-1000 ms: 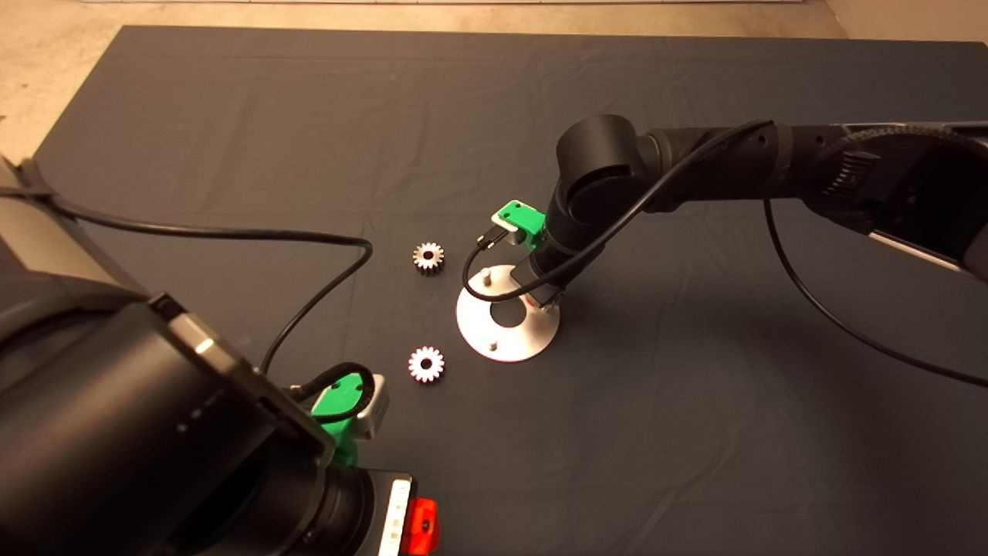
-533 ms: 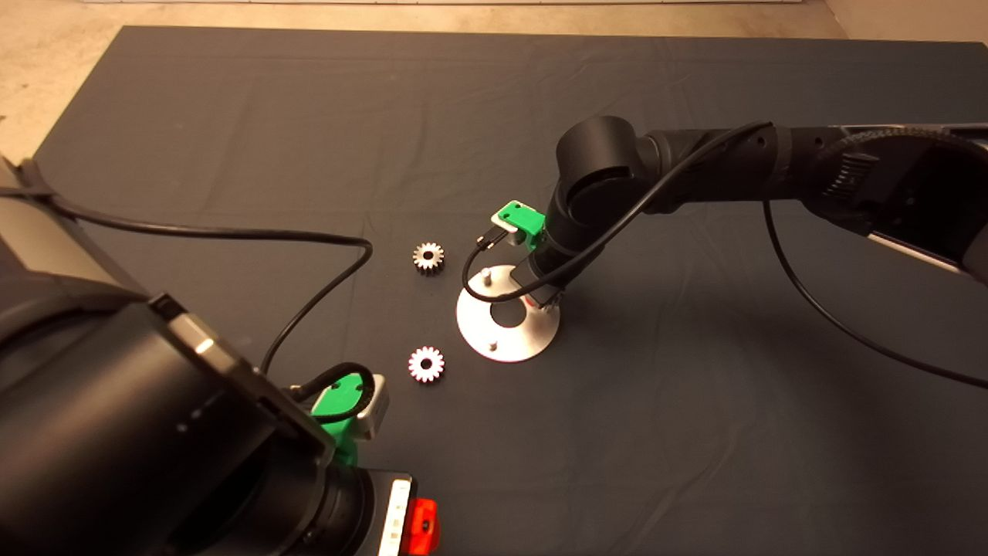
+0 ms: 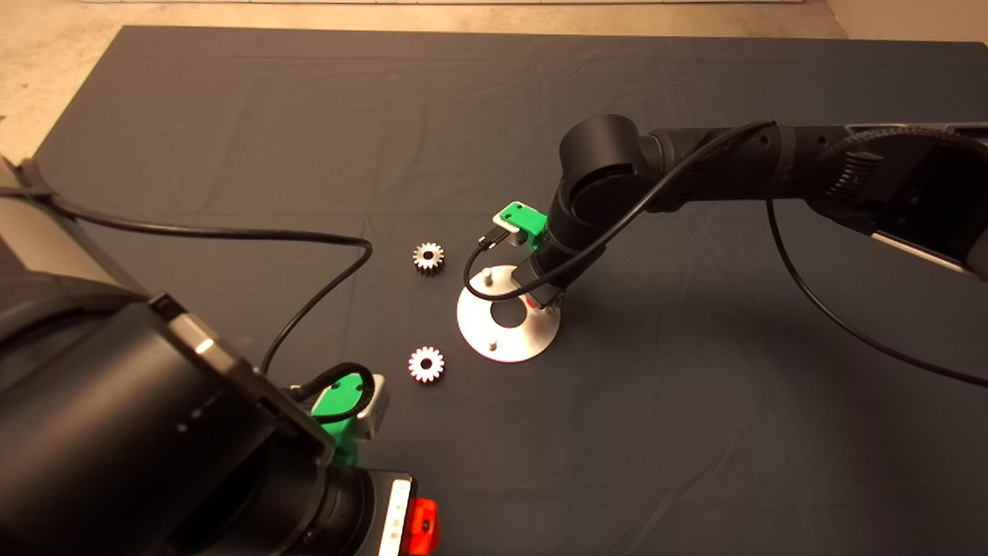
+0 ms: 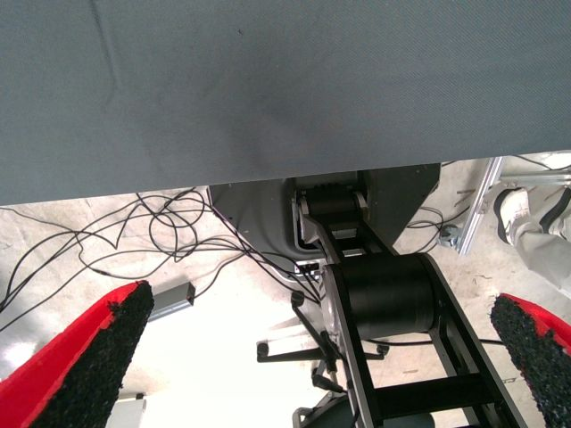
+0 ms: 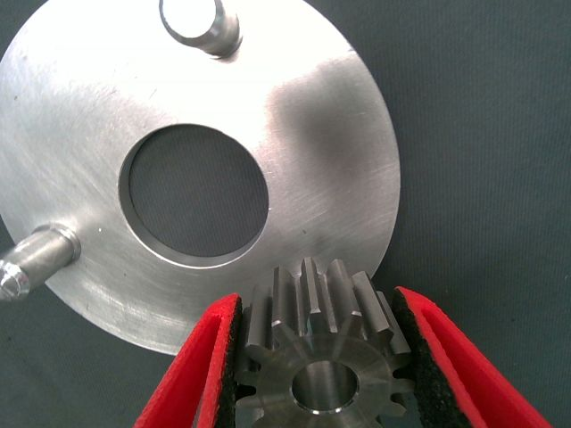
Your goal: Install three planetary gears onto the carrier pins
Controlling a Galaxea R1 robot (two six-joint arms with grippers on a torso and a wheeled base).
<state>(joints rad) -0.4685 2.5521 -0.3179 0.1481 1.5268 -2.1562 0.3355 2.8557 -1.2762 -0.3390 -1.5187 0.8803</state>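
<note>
- Right wrist view: one gear [image 5: 323,357] is clamped in the right gripper [image 5: 321,374] over the carrier disc [image 5: 303,125]; seating is not confirmed.
- Two gears [image 3: 428,255] [image 3: 426,364] are left on the mat [image 3: 695,432].
- The left gripper [image 4: 312,357] is parked, fingers apart.

**A robotics lab bench**

A dark mat [image 3: 231,139] covers a table on a bare concrete floor [image 3: 46,69]. Beneath the table edge, loose cables [image 4: 107,236] sprawl across the floor beside the robot's black base [image 4: 384,294] and metal framing [image 4: 477,209].
</note>
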